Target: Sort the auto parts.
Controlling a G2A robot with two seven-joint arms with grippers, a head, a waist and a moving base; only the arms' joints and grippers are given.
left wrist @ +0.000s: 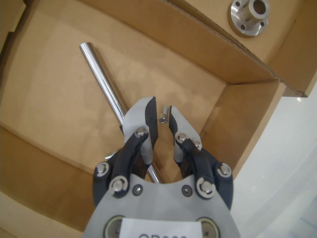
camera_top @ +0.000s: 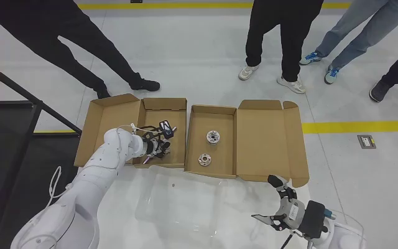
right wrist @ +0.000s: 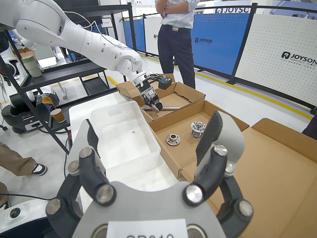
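The left gripper [left wrist: 162, 104] hangs well above a cardboard box [left wrist: 62, 75], its jaws parted only narrowly, with a small screw [left wrist: 163, 116] right between the fingertips. A sliver of gap shows beside the screw, so it looks freed rather than pinched, though whether it already rests on the box floor is hard to tell from this angle. A steel rod [left wrist: 104, 80] lies below the gripper and runs under one finger, which suggests this box collects the long and small hardware. Beyond the fingertips, past the dividing wall, a flanged hub [left wrist: 249, 13] sits in the neighbouring box [left wrist: 210, 1], apparently the place for round fittings. The right gripper [right wrist: 152, 121] waits well apart with its jaws spread wide and nothing in them. The clear tray [right wrist: 123, 130] lies just ahead of it, likely the source bin.
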